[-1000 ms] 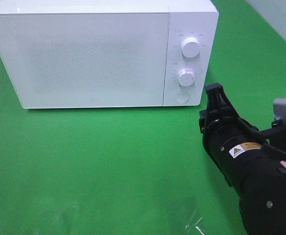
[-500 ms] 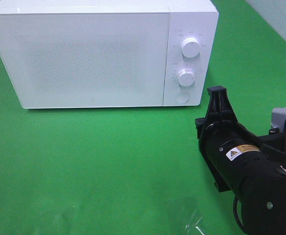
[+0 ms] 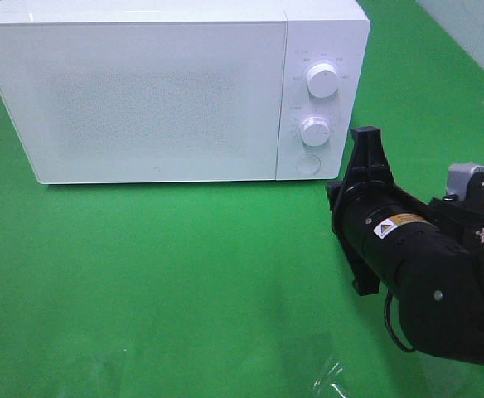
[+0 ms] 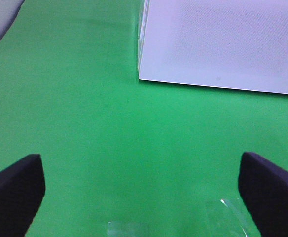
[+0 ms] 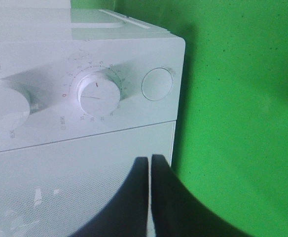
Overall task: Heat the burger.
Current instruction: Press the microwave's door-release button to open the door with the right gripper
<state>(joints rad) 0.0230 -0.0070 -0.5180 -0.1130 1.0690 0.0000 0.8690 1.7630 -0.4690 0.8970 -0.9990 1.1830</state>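
Note:
The burger is out of view. A white microwave (image 3: 159, 91) stands at the back of the green table with its door closed. My right gripper (image 3: 366, 134) is shut with nothing between its fingers. It hovers just right of the microwave's lower front corner, near the round button (image 3: 308, 163). In the right wrist view the shut gripper (image 5: 150, 159) points at the panel below the lower knob (image 5: 97, 94) and the button (image 5: 157, 84). My left gripper (image 4: 143, 170) is open and empty, high over the green cloth in front of the microwave (image 4: 223, 44).
An upper knob (image 3: 322, 80) and a lower knob (image 3: 315, 131) sit on the microwave's right panel. A crumpled piece of clear film (image 3: 329, 377) lies near the front edge. A pale tiled wall (image 3: 474, 25) borders the far right.
My right arm has pushed forward toward the microwave's control panel, and its wrist has turned a little. The left gripper's earlier state is not shown.

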